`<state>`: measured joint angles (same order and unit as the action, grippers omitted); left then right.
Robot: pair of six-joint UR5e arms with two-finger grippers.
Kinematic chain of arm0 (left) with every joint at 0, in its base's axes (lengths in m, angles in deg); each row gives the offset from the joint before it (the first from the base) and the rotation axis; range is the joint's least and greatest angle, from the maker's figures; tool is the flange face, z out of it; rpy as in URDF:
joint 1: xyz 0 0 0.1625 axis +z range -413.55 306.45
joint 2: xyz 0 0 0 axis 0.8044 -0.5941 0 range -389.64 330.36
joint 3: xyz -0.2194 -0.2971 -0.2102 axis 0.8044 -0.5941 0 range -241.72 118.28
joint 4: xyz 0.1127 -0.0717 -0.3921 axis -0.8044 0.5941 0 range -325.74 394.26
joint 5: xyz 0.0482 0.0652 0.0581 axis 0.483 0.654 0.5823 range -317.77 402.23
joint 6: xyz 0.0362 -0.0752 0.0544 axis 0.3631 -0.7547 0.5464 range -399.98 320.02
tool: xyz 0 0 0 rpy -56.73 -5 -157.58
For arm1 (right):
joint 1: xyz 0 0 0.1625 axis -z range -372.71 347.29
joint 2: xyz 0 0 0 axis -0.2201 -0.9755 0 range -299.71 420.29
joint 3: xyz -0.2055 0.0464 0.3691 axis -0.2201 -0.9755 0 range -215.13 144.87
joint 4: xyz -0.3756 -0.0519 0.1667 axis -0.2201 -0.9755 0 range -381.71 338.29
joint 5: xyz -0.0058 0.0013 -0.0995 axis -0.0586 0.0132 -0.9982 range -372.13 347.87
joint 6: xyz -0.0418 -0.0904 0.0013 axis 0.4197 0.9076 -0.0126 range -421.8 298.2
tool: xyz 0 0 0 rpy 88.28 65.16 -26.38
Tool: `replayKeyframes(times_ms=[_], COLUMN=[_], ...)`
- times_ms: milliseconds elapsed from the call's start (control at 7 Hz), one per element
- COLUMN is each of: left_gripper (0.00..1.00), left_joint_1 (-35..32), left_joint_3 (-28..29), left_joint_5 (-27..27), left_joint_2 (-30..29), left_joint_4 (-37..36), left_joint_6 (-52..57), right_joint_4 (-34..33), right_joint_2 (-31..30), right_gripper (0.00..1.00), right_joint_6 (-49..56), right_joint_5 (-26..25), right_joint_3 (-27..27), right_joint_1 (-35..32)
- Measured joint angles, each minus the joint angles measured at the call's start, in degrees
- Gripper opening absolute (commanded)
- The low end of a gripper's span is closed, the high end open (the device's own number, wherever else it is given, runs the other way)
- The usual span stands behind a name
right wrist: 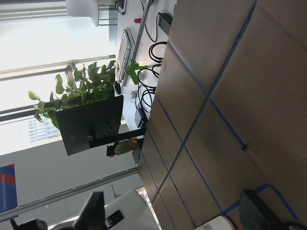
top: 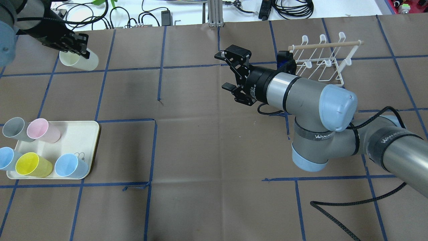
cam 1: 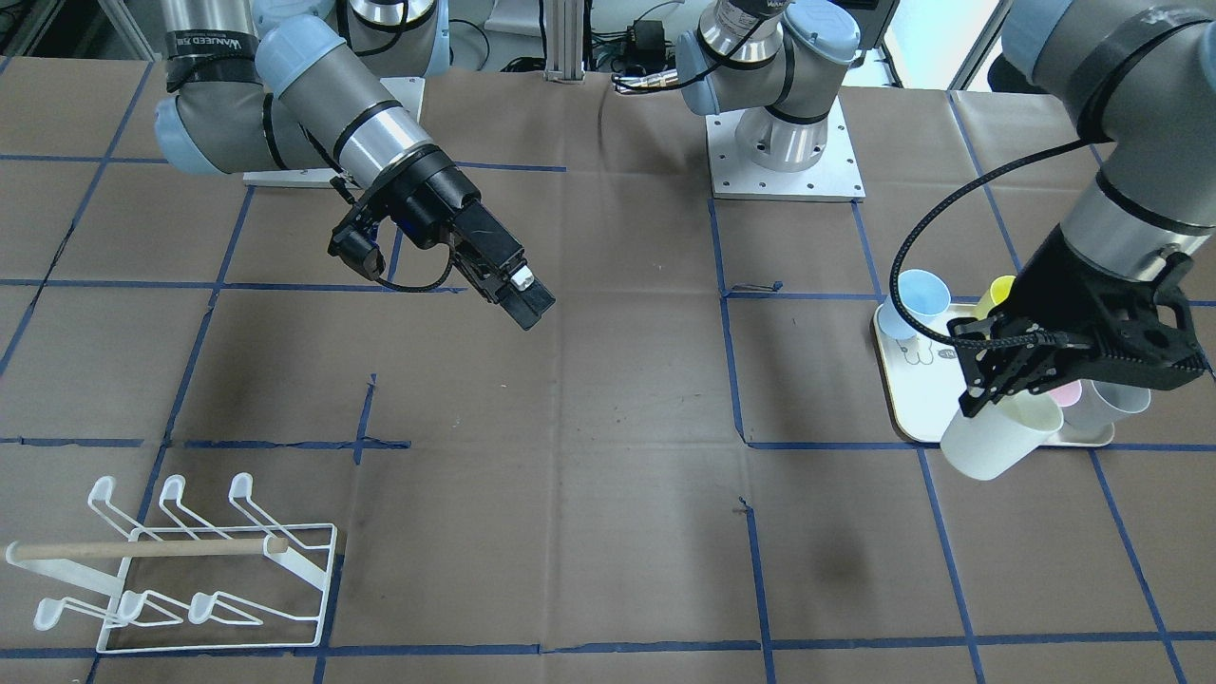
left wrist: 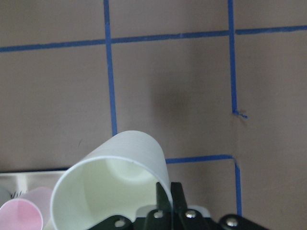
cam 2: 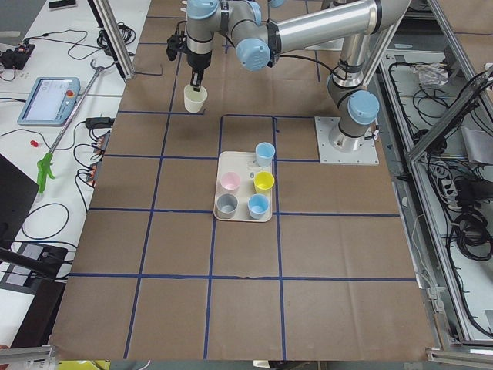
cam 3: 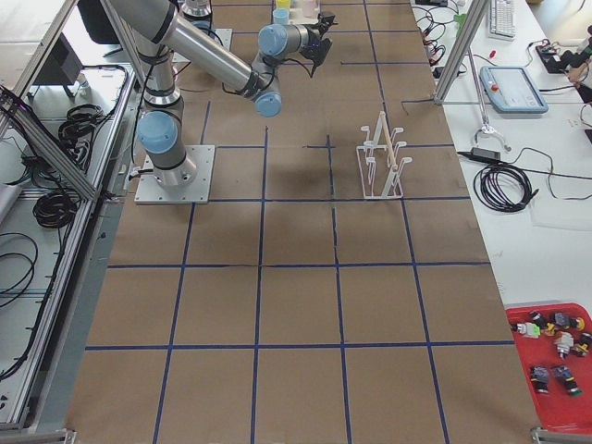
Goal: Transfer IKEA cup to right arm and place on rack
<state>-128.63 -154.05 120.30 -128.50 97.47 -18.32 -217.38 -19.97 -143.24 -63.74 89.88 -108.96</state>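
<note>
At the bottom edge of the left wrist view, the left pincer [left wrist: 167,195] is pressed together on the rim of the cream cup [left wrist: 120,182], nipping its wall. The overhead view hides that grip under the pincer's black body. Only the overhead and right wrist views show the right pincer [top: 222,71] spread wide and holding nothing; the front-facing view catches it side-on, left of centre. In the overhead view the cup sits in the upper left of the frame, held up off the worktop [top: 200,150], just right of and below the left pincer. It is held nearly upright. Its long axis appears to run roughly left to right across that frame, with the mouth to the left under the pincer and the closed base to the right. The front-facing view mirrors this, with the mouth to the upper right and the base to the lower left. The tray [top: 94,134] with five other cups [top: 41,130] lies at the lower left of the overhead frame. The rack [top: 321,63] stands at the upper right, well apart from the cup.
</note>
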Motion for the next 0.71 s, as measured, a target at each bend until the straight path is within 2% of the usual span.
replayKeyframes(times_ms=[714], left_gripper=[0.0], left_joint_1=[-4.0], left_joint_3=[-23.2], left_joint_5=[-31.0], left_joint_2=[-2.4], left_joint_4=[-58.3], left_joint_6=[-0.2], right_joint_4=[-0.3], right_joint_2=[0.5], right_gripper=[1.0], right_joint_6=[-0.4], right_joint_5=[-0.4], right_joint_3=[-1.9], right_joint_1=[0.7])
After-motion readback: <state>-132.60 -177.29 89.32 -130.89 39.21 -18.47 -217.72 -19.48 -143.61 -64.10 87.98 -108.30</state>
